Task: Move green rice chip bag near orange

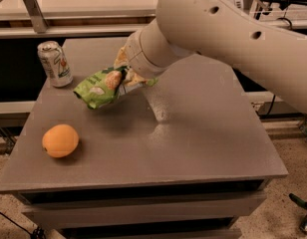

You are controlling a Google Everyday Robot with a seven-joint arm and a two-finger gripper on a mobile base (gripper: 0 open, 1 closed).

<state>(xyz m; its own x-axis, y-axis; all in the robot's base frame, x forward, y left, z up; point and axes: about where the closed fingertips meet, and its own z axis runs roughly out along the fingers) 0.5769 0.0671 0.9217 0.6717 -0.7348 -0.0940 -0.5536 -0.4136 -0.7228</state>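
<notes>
The green rice chip bag (99, 87) is a crinkled lime-green bag with tan chip pictures. It hangs in the air above the left middle of the grey table (193, 138). My gripper (127, 77) is shut on the bag's right end, mostly hidden under my big white arm (218, 39). The orange (60, 140) sits on the table at the front left, below and left of the bag, apart from it.
A pale green-and-silver soda can (54, 63) stands upright at the table's back left, just left of the held bag. A white counter (83, 4) runs behind the table. The table's front edge and floor lie below.
</notes>
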